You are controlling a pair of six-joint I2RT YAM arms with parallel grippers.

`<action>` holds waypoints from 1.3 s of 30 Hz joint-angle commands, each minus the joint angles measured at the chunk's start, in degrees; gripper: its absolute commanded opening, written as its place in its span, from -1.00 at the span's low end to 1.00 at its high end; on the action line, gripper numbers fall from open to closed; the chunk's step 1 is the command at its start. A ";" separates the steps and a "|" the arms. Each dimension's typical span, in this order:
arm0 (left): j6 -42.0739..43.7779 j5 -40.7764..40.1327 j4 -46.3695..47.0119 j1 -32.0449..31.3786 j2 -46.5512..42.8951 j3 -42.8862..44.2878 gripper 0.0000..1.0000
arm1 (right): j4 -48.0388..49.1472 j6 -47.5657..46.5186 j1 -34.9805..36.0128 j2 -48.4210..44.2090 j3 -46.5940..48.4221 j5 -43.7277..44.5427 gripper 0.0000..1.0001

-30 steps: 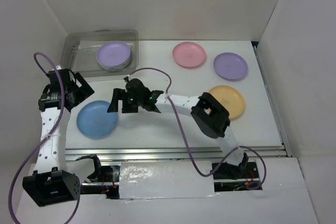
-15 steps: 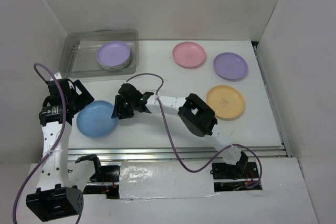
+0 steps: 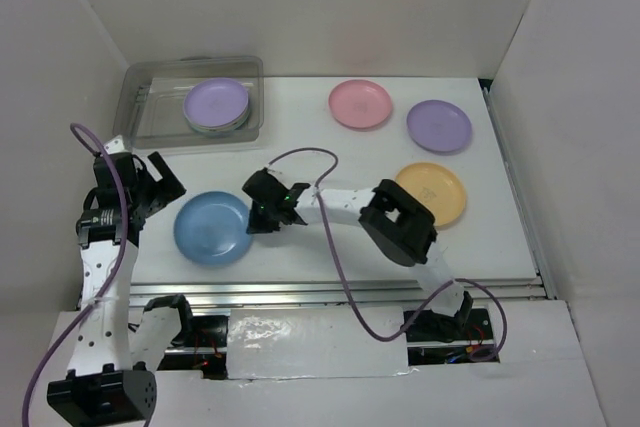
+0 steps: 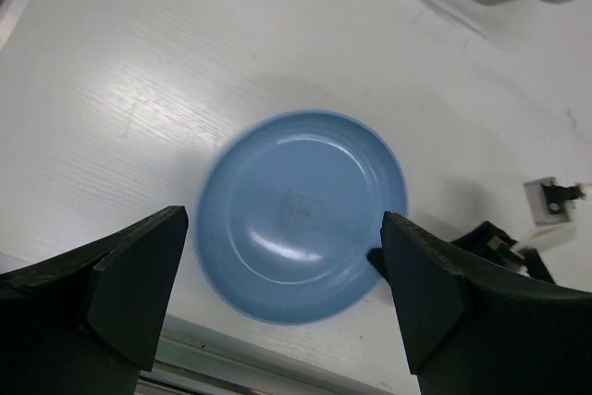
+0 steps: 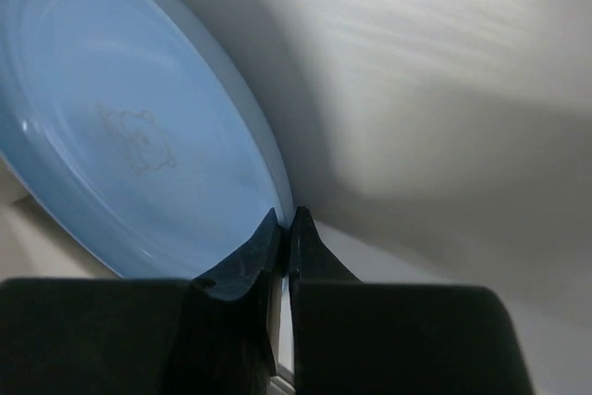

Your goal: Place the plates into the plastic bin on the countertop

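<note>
R gripper (image 5: 285, 228) pinched shut on rim of light blue plate (image 3: 212, 229), on the plate's edge toward frame right; plate sits lower left of centre in top view, on countertop (image 3: 300, 152). L gripper (image 4: 282, 270) spread wide above same plate, holding nothing. Plastic bin (image 3: 145, 97) upper left, purple plate (image 3: 215, 104) inside. Pink plate (image 3: 360, 104), second purple plate (image 3: 439, 126), orange-yellow plate (image 3: 430, 194) at right, well apart from bin.

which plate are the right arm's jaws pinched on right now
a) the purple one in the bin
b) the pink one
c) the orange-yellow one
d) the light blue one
d: the right wrist view shows the right jaws shut on the rim of the light blue plate, and the top view shows them at that plate's right edge on the countertop.
</note>
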 commanded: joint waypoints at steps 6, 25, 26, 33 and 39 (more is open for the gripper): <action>4.76 19.88 7.99 -4.71 3.22 -1.21 0.99 | -12.18 -3.06 -2.99 -27.94 -16.25 22.43 -1.00; 0.98 25.80 13.90 -13.77 12.81 -3.59 -0.96 | 3.91 -9.57 -9.15 -44.33 -30.62 -1.75 -1.00; 0.89 24.14 13.11 -14.03 13.25 -3.15 -1.00 | 3.30 -9.74 -9.15 -43.98 -30.18 -1.22 -1.00; -8.68 16.59 17.84 -14.04 17.02 1.67 -1.00 | 1.45 -5.62 -13.71 -49.58 -37.01 3.27 1.00; -20.97 18.31 33.88 -7.28 31.60 11.69 -1.00 | 0.67 -6.93 -22.15 -66.46 -50.29 4.50 1.00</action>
